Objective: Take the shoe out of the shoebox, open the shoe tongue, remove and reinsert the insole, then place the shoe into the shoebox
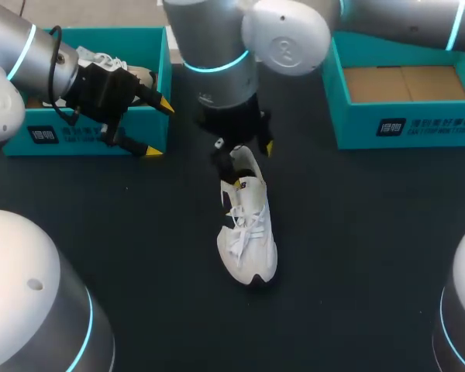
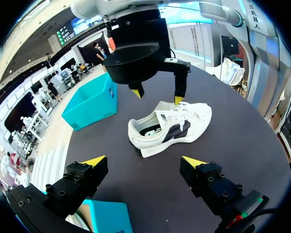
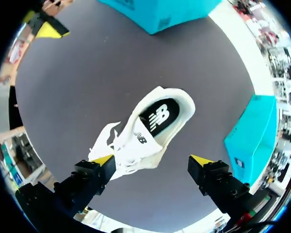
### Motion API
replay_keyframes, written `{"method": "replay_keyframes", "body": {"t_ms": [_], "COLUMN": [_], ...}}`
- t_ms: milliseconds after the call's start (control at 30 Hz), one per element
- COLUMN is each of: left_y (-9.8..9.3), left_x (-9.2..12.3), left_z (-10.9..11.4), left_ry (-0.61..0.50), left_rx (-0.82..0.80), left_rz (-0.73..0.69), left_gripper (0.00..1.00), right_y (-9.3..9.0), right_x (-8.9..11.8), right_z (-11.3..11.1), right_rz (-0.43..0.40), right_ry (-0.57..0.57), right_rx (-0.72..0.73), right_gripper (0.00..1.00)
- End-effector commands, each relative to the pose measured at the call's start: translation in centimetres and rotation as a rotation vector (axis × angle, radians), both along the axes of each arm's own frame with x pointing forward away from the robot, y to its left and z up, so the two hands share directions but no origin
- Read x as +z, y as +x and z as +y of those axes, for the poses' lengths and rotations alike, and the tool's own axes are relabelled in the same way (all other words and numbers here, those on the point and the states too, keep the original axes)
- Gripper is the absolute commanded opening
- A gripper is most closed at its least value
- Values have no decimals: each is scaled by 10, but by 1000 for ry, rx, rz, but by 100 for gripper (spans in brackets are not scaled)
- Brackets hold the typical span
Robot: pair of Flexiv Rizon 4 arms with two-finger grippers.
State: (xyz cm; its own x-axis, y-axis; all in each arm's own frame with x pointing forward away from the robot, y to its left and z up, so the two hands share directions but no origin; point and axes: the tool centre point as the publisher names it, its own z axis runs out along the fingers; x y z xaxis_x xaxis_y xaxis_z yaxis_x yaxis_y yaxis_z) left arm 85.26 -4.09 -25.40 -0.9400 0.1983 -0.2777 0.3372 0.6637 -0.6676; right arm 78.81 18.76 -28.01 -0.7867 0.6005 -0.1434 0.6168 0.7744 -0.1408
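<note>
The white sneaker [image 1: 248, 225] stands on its sole on the dark worktop [image 1: 356, 232], out of the box, with its long axis running from heel at the far end to toe toward the robot. The right gripper [image 1: 244, 146] hangs over the heel opening, fingers spread and empty, clearly the nearer. The left gripper [image 1: 158, 128], also spread and empty, sits aside by the left shoebox [image 1: 85, 141].

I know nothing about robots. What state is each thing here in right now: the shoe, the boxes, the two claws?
shoe: out of the boxes, on its sole on the table.
insole: seated inside the shoe.
left shoebox: open, second shoe inside.
right shoebox: open, bare cardboard floor showing.
left gripper: open, holding nothing, by the left shoebox.
right gripper: open, above the shoe.
</note>
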Motion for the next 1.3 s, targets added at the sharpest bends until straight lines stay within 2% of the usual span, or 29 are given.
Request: {"method": "replay_keyframes", "body": {"t_ms": [33,200,333,433,667,933,1067,1133,1167,1300], "left_y": [0,0,0,0,0,0,0,0,0,0], "left_x": [0,0,0,0,0,0,0,0,0,0], "left_z": [0,0,0,0,0,0,0,0,0,0], "left_ry": [2,2,2,2,2,2,2,2,2,2], "left_rx": [0,0,0,0,0,0,0,0,0,0], "left_rz": [0,0,0,0,0,0,0,0,0,0], "left_gripper": [100,100,100,100,100,100,100,100,100,100], "right_y": [17,50,71,85,92,107,107,106,106,104], "right_x": [11,19,9,-7,-40,-66,-76,-80,-82,-88], "right_z": [12,5,3,4,3,10,5,2,2,7], "right_rz": [-94,-166,-188,-183,-150,-154,-143,-126,-124,-125], "right_ry": [-6,18,37,45,56,40,30,23,21,27], "right_rx": [219,273,334,391,413,474,493,494,493,509], "right_gripper": [100,100,100,100,100,100,100,79,49,28]}}
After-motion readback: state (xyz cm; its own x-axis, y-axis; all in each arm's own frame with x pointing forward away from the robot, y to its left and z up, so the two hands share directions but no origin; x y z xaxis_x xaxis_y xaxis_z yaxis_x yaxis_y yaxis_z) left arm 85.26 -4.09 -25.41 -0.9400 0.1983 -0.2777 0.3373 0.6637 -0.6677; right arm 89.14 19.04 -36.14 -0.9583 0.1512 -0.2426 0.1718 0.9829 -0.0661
